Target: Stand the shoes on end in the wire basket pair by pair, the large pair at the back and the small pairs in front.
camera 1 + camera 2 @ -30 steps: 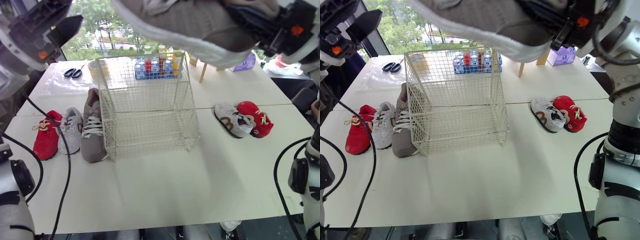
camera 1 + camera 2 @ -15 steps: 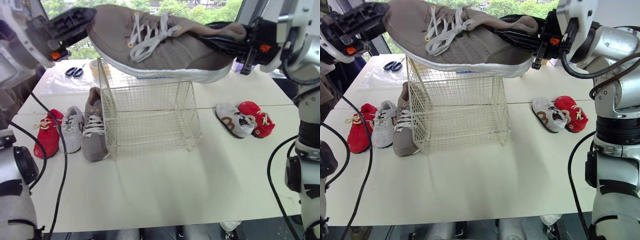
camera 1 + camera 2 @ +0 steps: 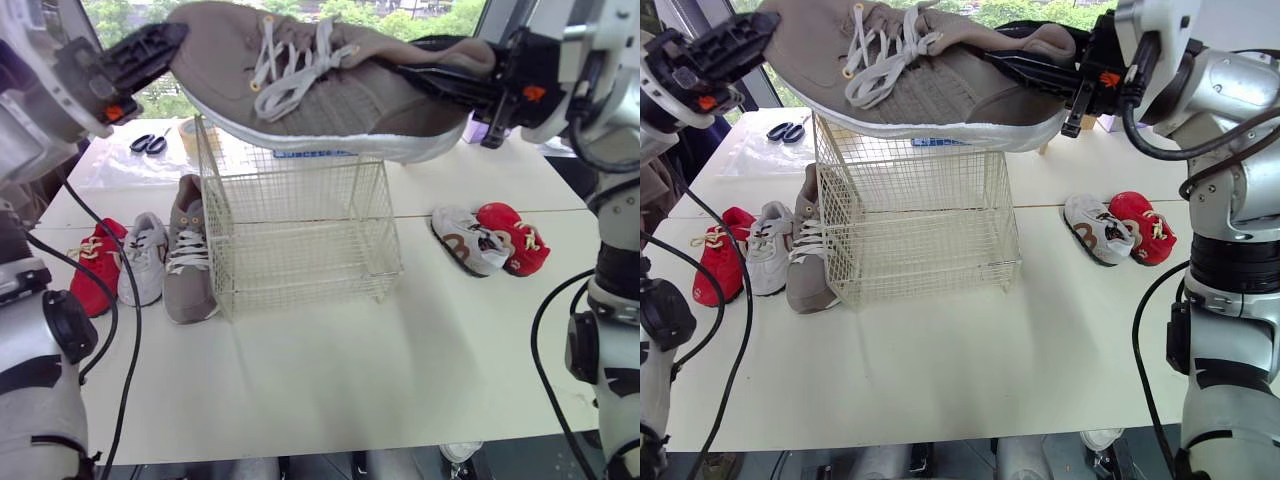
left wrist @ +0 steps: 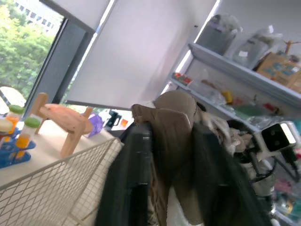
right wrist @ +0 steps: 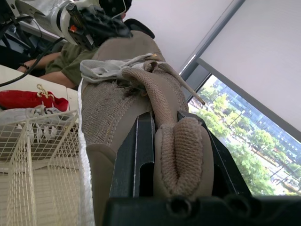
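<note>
Large shoe (image 3: pixel 330 90) above wire basket (image 3: pixel 300 240), three shoes (image 3: pixel 145 258) left of it, two shoes (image 3: pixel 480 243) right.

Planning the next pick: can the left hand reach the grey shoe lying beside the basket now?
Probably not yet: left hand grips the raised shoe at its toe, right hand at its heel. Nothing covers the table shoe.

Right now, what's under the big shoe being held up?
The wire basket stands under the grey-brown shoe, open-topped, no shoes inside. The sole hides the basket's back rim and whatever stands behind it.
</note>
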Motion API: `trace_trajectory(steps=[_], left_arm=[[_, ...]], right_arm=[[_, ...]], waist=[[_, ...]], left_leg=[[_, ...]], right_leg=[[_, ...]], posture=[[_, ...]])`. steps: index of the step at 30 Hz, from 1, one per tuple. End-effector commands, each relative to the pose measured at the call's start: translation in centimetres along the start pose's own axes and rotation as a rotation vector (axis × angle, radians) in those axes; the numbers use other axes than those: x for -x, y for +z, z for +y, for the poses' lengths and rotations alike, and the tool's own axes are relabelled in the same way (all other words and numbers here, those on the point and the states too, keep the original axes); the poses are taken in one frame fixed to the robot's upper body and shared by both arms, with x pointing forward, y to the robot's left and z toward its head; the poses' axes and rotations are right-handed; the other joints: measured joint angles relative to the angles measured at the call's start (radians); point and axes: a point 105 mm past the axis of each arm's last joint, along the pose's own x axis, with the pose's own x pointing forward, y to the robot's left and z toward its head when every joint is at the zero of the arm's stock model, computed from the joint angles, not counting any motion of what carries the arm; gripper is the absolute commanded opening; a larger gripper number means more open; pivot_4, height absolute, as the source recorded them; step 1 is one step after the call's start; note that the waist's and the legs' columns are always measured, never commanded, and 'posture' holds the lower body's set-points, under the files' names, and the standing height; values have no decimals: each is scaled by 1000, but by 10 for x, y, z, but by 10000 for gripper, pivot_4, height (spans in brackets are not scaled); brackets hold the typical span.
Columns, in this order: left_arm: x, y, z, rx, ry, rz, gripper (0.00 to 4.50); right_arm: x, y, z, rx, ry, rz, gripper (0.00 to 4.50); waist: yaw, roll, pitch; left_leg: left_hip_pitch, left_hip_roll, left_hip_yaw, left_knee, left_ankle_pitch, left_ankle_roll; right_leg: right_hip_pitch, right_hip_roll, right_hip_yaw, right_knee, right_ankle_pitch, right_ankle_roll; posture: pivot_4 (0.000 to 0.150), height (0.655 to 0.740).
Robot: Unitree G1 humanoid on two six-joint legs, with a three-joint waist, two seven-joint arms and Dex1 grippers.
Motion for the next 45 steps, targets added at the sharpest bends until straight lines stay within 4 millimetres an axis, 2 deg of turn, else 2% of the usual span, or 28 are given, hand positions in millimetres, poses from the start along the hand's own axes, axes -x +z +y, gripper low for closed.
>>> trace_trajectory(steps=[1, 3, 10, 16, 18, 21, 25, 28, 29, 32, 36, 37, 40, 43, 45], left_arm=[[1, 3, -15, -52, -37, 39, 36092], [9, 3, -11, -69, -3, 51, 44631], [17, -1, 9, -87, 90, 62, 44631], [0, -1, -6, -46, -35, 59, 44631], [-7, -6, -5, -32, -62, 81, 44631], [-10, -6, -2, 0, -86, 75, 37071], [-12, 0, -3, 13, -108, 38, 17743], [-13, 4, -5, 12, -118, 0, 7343], [-12, 6, -5, 7, -105, -29, 5653], [-5, 11, -6, 9, -74, -122, 5638], [11, 12, -7, 46, -21, -337, 5638], [14, 12, -10, 66, -25, -412, 5638], [17, 9, -19, 115, -22, -546, 5638], [11, -2, -26, 169, -22, -644, 5638], [5, -11, -27, 214, -24, -690, 5638]], right_arm=[[0, 22, -4, 68, -27, -78, 2568], [0, 22, -4, 64, -30, -80, 2568], [-2, 22, -4, 61, -30, -90, 2568], [-4, 24, 0, 61, -16, -95, 2568], [-5, 25, 1, 62, -12, -101, 2568], [-5, 25, 2, 63, -11, -102, 2568], [-5, 25, 3, 60, -13, -100, 2568], [-5, 25, 5, 50, -15, -98, 2568], [-4, 24, 5, 25, -22, -100, 7330], [5, 16, -2, -75, -91, -118, 21798], [40, -3, -24, -455, -364, -300, 42163], [48, -9, -25, -574, -429, -381, 44625], [58, -24, -23, -795, -548, -511, 44625], [34, -37, -3, -995, -544, -556, 44625], [10, -35, 10, -1090, -480, -590, 44625]], waist=[[0, 0, 0], [-2, 0, 0], [2, 0, 0], [1, 0, 0], [1, 0, 0], [0, 0, 0], [-3, 0, 0], [-2, 0, 0], [-2, 0, 0], [1, 0, 0], [2, -3, -1], [3, -3, -1], [3, -3, -1], [1, -3, -1], [1, -3, -1]], left_leg=[[0, 0, 0, 0, 0, 0], [0, 0, 0, 0, 0, 0], [0, 0, 0, 0, 0, 0], [0, 0, 0, 0, 0, 0], [0, 0, 0, 0, 0, 0], [0, 0, 0, 0, 0, 0], [0, 0, 0, 0, 0, 0], [0, 0, 0, 0, 0, 0], [0, 0, 0, 0, 0, 0], [0, 0, 0, 1, 0, 0], [0, 1, -2, 1, 0, 0], [0, 2, -2, 2, 0, 0], [0, 2, -4, 1, 1, -1], [0, 1, -3, 1, 1, -2], [1, 0, 0, 1, 1, -1]], right_leg=[[0, 0, 0, 0, 0, 0], [0, 0, 0, 0, 0, 0], [0, 0, 0, 1, 0, 0], [0, 0, 0, 1, 0, 0], [0, 0, 0, 1, 0, 0], [0, 0, 0, 1, 0, 0], [0, 0, 0, 1, 0, 0], [0, 0, 0, 1, 0, 0], [0, 0, 0, 1, 0, 0], [0, 0, 0, 1, 0, 0], [2, -2, 0, 1, 1, 0], [2, -3, 0, 2, 1, 0], [1, -6, -1, 3, 2, 1], [1, -7, 0, 3, 2, 1], [1, -6, 0, 3, 2, 1]], posture=[[1500, 7400], [1500, 7400], [1500, 7400], [1500, 7400], [1500, 7400], [1500, 7400], [1500, 7400], [1500, 7400], [1500, 7400], [1500, 7400], [1500, 7400], [1500, 7400], [1500, 7400], [1500, 7400], [1500, 7400]])
